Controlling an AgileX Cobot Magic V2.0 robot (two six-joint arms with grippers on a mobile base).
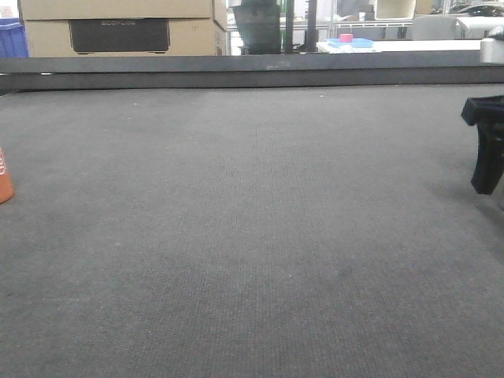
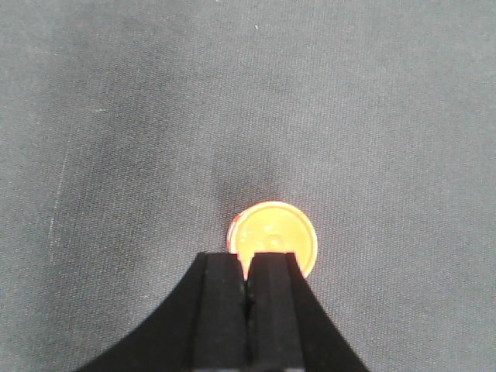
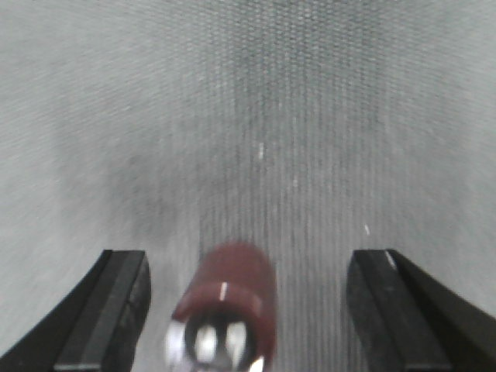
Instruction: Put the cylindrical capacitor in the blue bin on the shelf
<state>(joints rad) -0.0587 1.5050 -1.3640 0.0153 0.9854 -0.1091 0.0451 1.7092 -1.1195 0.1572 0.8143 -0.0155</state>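
Right gripper (image 3: pixel 248 267) stands open astride the capacitor (image 3: pixel 232 298); left gripper (image 2: pixel 249 267) is pinched shut, orange cylinder (image 2: pixel 273 232) at its 12 o'clock.

The matte black, slab-sided left fingers (image 2: pixel 221 310) have squared tips, and their bases flare outward in straight slants. The dull black right fingers (image 3: pixel 116 310) show flat inner faces and bevelled edges that catch a paler grey light. Seen from the front, the black plastic end piece of the right arm (image 1: pixel 487 150) is chunky and angular, narrowing to a prong at the bottom.
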